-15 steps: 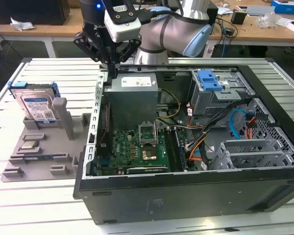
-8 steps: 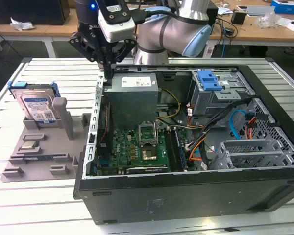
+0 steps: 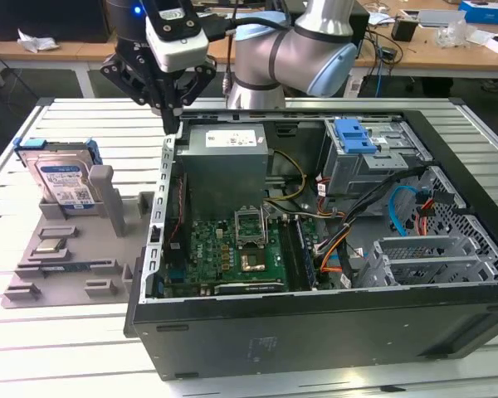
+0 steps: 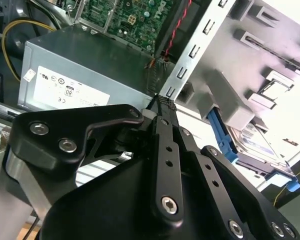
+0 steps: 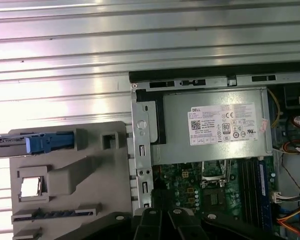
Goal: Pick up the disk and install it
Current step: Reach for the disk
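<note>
At the exterior view's left, the disk (image 3: 62, 178) is seen standing upright in a slot of a grey holder (image 3: 75, 249) on the slatted counter (image 3: 33, 348), well apart from the gripper. Further right, the gripper (image 3: 173, 123) is poised over the side wall of the open computer case (image 3: 315, 336), its fingers pressed together with nothing between them. Just beside it, inside the case, a grey power supply (image 3: 224, 162) is mounted next to the motherboard (image 3: 232, 249).

Disk (image 3: 65, 181) silver; label (image 3: 70, 187) white-blue, seemingly barcoded; carrier (image 3: 58, 145) blue. Gripper (image 3: 173, 123) black. Power supply (image 3: 224, 166) grey. Motherboard (image 3: 224, 249) green.
</note>
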`<state>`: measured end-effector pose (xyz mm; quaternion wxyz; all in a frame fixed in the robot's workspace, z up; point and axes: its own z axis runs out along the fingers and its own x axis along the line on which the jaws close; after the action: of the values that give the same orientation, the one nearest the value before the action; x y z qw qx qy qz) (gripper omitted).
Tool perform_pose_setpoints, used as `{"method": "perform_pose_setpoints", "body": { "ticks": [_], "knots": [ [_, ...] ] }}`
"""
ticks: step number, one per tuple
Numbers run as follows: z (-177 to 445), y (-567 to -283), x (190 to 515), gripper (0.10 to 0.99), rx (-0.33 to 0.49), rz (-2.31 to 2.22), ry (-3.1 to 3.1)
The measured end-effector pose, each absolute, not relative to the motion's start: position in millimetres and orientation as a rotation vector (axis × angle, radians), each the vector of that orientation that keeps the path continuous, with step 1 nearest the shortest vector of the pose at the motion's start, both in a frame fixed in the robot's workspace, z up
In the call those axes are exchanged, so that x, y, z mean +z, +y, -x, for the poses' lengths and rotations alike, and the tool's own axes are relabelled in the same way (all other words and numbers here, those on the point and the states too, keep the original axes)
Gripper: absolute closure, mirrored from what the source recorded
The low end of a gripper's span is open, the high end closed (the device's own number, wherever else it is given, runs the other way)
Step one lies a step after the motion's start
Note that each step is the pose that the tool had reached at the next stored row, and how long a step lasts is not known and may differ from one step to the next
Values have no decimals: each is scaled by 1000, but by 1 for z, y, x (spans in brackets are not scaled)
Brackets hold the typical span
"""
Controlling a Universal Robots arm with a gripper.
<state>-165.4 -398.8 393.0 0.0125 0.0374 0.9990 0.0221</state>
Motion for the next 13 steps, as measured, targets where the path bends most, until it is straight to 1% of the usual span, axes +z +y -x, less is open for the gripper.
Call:
{"method": "perform_pose_setpoints", "body": {
  "ticks": [13],
  "knots": [
    [192,-399,393,980,69,-117,3114]
  ]
}}
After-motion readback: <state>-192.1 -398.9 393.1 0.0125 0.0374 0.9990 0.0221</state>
